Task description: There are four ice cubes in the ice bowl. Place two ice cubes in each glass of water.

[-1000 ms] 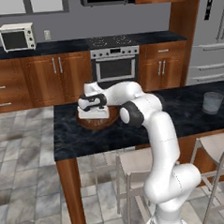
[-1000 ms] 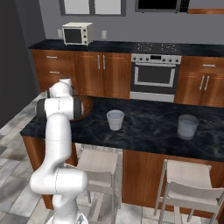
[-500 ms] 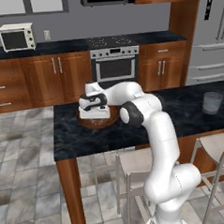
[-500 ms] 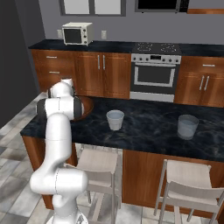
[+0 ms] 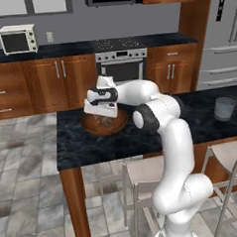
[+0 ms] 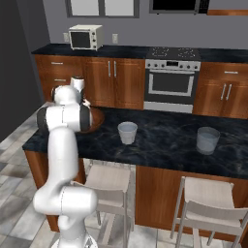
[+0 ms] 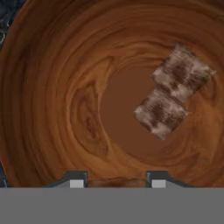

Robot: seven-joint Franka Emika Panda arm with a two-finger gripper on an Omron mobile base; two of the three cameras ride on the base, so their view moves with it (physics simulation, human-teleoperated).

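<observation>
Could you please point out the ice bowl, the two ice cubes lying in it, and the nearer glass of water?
ice bowl (image 7: 65,100), hand view, bare inner wall.
ice cubes (image 7: 161,113), hand view, top face of the lower cube.
glass of water (image 6: 128,133), right base view, side wall.

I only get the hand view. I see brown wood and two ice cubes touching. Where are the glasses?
Observer: The nearer glass stands on the dark counter, beside the ice bowl but apart from it.
Operator: Where's the other one?
Observer: The farther glass stands on the same counter, well past the nearer one, away from the bowl.
Operator: Is the bowl going to fall off the edge?
Observer: It doesn't look so. It sits toward one end of the counter, with bare counter showing around it.
</observation>
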